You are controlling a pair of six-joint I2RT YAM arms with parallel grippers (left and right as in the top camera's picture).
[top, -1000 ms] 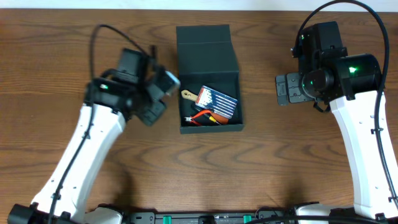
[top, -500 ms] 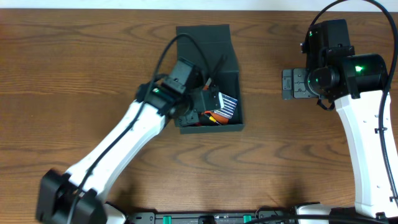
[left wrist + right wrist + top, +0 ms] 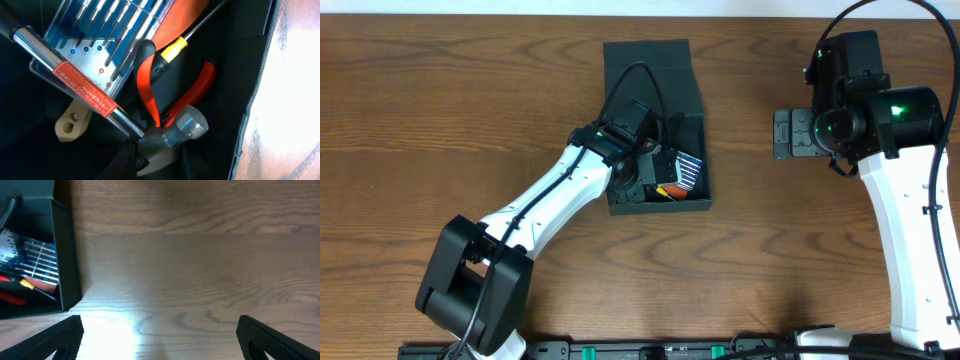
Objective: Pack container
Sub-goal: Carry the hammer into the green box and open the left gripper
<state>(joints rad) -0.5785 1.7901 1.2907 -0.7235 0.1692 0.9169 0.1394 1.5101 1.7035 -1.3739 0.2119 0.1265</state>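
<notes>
Overhead and wrist views, packing in progress. The container [image 3: 660,208], a dark teal-grey square box, sits on the wooden table [image 3: 440,120] at centre, towards the far edge. Its hinged lid flap [image 3: 645,65] is thrown back on the far side, which leaves the mouth clear for loading from above.

The left arm reaches in over the box's near-left corner. The left gripper [image 3: 150,162] is inside the box, low over the contents. Its jaws are drawn narrow on the head end of the hammer [image 3: 85,87]. 2 dark fingers show, at the bottom of the wrist view, so the hold is inferred from the pale claw lying beside them. The chrome shaft with its red label runs diagonally across the other tools. The head [image 3: 191,125] lies close to the box wall, so the hammer looks fitted corner to corner because it is long. Judged stage: setting the hammer down, release not yet made.

Contents, 4 further items:
- a clear blue screwdriver set [image 3: 95,35], flat, under the shaft
- red-handled pliers [image 3: 150,85], beside the set
- a yellow-and-black-handled screwdriver [image 3: 175,25], partly beneath the pliers
- a beige handle piece [image 3: 70,125], poking out under the shaft; what tool it belongs to I cannot tell

The right gripper [image 3: 785,135] hangs over bare table well to the right of the box. Its jaws are spread wide and hold nothing, which keeps it out of the left arm's way.
</notes>
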